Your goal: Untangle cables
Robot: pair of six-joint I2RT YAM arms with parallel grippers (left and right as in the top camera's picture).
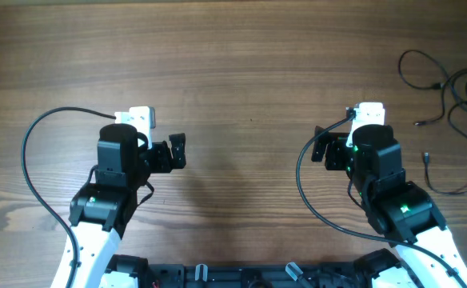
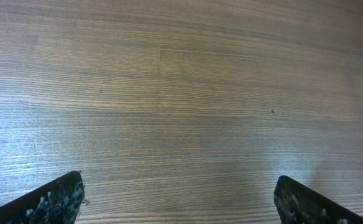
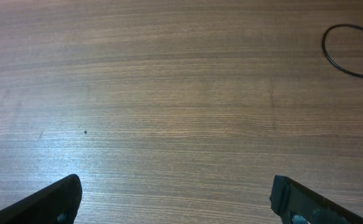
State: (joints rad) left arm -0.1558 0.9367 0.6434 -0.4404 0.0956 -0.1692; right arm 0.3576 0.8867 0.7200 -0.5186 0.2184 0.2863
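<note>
The cables (image 1: 453,104) are thin black wires with small plug ends, lying in loose tangled loops at the table's far right edge in the overhead view. One loop of them shows at the top right of the right wrist view (image 3: 349,53). My left gripper (image 1: 177,150) is open and empty over bare wood at left centre; its fingertips show wide apart in the left wrist view (image 2: 178,196). My right gripper (image 1: 323,147) is open and empty, well left of the cables; its fingertips are wide apart in the right wrist view (image 3: 175,196).
The wooden table (image 1: 241,72) fills the view. Thicker black arm cables (image 1: 33,168) loop beside each arm near the front. The arm bases sit at the front edge.
</note>
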